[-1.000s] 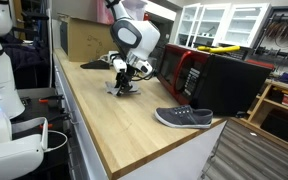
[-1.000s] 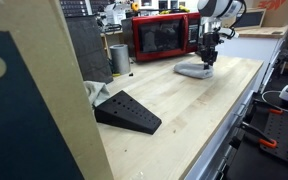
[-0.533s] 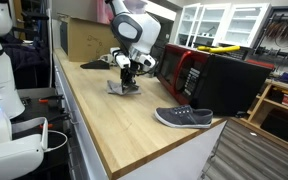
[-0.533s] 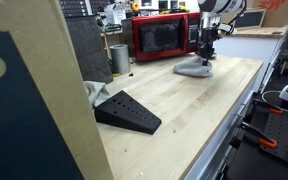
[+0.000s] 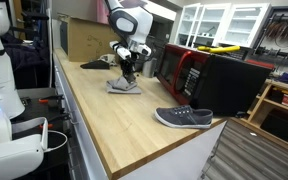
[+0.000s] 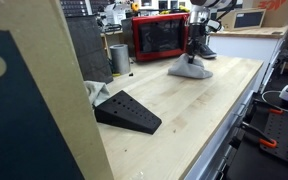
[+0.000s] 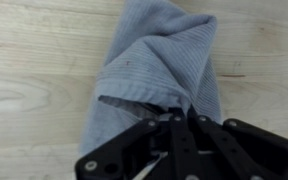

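Observation:
A grey-blue cloth (image 7: 159,60) lies on the light wooden table (image 5: 114,125). My gripper (image 7: 174,118) is shut on a pinched fold near the cloth's middle. In both exterior views the gripper (image 5: 127,68) (image 6: 196,48) stands straight above the cloth (image 5: 123,87) (image 6: 188,69). The cloth is drawn up into a peak under the fingers, and its lower part still spreads on the table. The fingertips themselves are hidden in the fabric.
A grey shoe (image 5: 184,117) lies near the table's end. A red microwave (image 5: 189,70) (image 6: 162,36) stands behind the cloth. Also on the table are a black wedge (image 6: 127,111), a metal cup (image 6: 120,58) and a cardboard box (image 5: 84,40).
The gripper has shut on the cloth and risen, pulling the middle of the cloth up into a peak. The arm has straightened upward a little.

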Robot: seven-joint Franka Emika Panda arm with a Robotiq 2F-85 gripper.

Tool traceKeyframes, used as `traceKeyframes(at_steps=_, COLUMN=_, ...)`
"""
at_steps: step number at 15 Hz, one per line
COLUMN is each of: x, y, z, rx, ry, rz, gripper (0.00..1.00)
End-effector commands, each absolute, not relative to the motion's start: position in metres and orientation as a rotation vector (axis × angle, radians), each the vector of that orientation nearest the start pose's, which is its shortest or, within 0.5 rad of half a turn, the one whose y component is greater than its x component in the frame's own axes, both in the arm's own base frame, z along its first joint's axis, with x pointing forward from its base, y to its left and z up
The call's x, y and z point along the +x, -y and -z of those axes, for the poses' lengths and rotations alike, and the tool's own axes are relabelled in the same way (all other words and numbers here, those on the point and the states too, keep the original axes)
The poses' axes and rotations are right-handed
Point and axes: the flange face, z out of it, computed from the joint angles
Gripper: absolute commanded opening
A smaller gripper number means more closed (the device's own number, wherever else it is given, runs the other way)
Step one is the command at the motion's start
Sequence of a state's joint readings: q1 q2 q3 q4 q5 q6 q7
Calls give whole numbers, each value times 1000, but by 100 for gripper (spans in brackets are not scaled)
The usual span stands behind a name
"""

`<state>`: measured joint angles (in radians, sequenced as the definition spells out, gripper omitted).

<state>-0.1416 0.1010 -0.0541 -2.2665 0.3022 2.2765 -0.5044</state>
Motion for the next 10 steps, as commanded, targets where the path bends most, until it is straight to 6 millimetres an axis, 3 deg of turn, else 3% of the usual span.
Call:
traceKeyframes(at_steps=1, x=512, y=48, z=-314, rx=-2838, ry=209, rz=-28, gripper=1)
traceKeyframes(at_steps=5, x=512, y=3, z=-314, rx=-2802, ry=298, rz=-36, gripper=1)
traceKeyframes(at_steps=10, x=501, y=-34, z=-304, rx=-2815, ry=531, rz=-121, gripper=1)
